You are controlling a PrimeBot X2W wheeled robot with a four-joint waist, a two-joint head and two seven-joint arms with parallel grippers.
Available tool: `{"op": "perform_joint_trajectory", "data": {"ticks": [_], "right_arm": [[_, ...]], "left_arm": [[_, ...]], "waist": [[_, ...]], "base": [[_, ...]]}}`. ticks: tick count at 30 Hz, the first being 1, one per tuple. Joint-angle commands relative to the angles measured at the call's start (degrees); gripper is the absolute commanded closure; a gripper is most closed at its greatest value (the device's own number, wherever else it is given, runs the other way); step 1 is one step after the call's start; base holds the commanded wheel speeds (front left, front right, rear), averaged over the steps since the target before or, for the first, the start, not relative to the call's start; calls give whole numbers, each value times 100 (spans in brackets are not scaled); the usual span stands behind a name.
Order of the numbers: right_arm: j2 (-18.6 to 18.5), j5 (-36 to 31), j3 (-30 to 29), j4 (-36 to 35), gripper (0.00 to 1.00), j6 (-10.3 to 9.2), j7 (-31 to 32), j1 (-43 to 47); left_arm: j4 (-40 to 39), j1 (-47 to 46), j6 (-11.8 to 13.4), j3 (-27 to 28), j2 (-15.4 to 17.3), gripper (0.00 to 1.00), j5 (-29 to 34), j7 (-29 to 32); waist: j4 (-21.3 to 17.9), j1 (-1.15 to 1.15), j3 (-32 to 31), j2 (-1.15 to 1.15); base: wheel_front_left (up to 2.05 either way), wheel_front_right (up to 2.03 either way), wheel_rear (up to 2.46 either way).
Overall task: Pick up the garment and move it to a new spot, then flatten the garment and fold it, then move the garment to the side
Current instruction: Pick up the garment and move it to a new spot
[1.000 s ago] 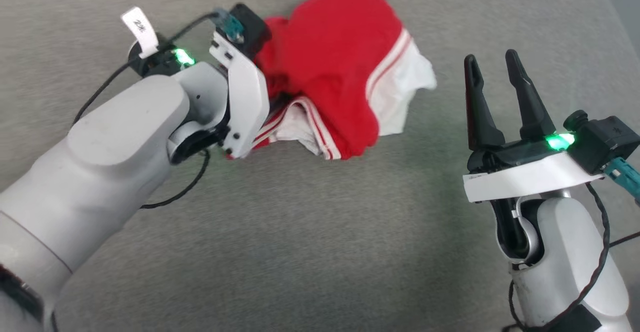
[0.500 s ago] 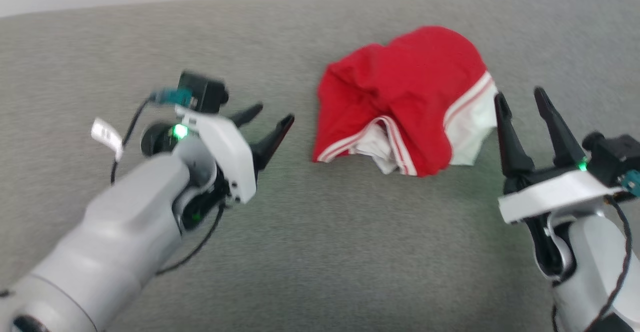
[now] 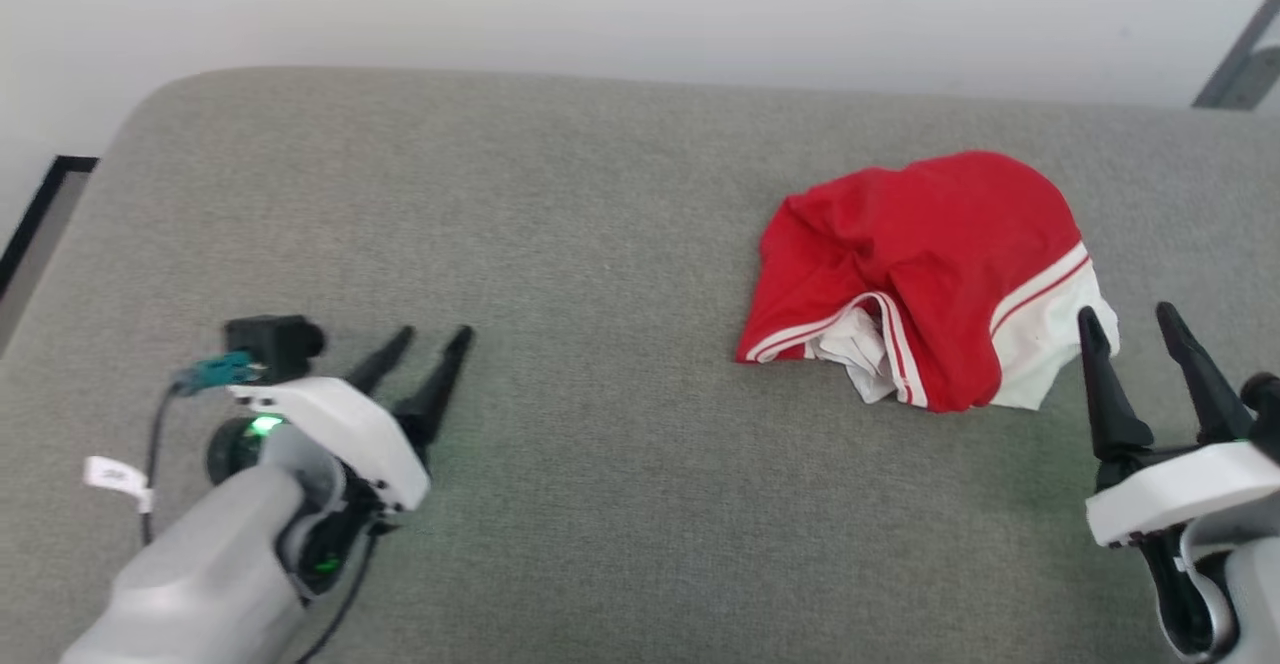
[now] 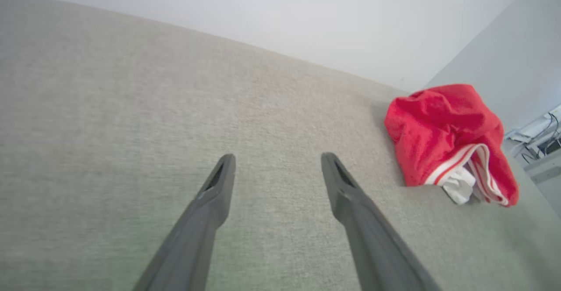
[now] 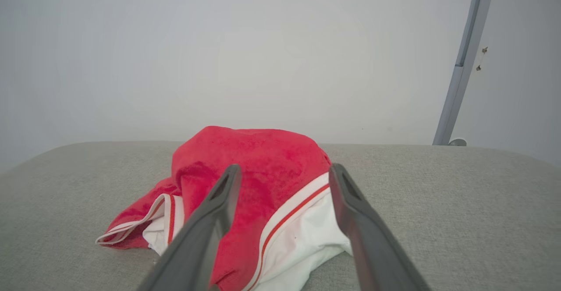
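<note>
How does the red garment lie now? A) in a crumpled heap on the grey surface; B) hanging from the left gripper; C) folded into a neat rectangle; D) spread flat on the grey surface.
A: the garment lies bunched on the grey surface, the open left gripper well apart.

Soft cloth garment (image 3: 920, 244) – coarse, matt woven surface (image 3: 600, 244).

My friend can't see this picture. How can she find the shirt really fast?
Start with the big grey cushioned surface and go to its right half, just ahead of the right gripper. There lies the garment, crumpled in a heap. It is bright red with white sleeves and thin striped trim, while the cloth around it is plain grey.
</note>
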Motion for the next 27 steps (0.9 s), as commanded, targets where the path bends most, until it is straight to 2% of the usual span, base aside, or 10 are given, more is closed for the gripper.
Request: {"op": "perform_joint_trajectory", "data": {"ticks": [1, 10, 17, 22, 27], "right_arm": [[-24, -17, -49, -96, 0, 1, 46, 108], [82, -148, -214, -491, 0, 1, 239, 402], [130, -226, -243, -670, 0, 1, 275, 412], [116, -273, -258, -779, 0, 1, 250, 405], [155, -317, -285, -891, 0, 1, 231, 372]], "left_arm": [[-72, 144, 50, 306, 58, 0, 275, -31], [-1195, 1782, 564, 2449, 37, 0, 1953, -33], [-2239, 3148, 849, 3977, -322, 0, 3451, -33], [-2656, 3629, 831, 4589, -636, 0, 4474, -33], [-2910, 3755, 641, 5006, -914, 0, 4932, -33]], "waist": [[89, 0, -101, 0], [-77, 0, -248, 0], [-319, 0, -259, 0], [-403, 0, -237, 0], [-449, 0, -242, 0]], "base": [[0, 0, 0], [0, 0, 0], [0, 0, 0], [0, 0, 0], [0, 0, 0]]}}
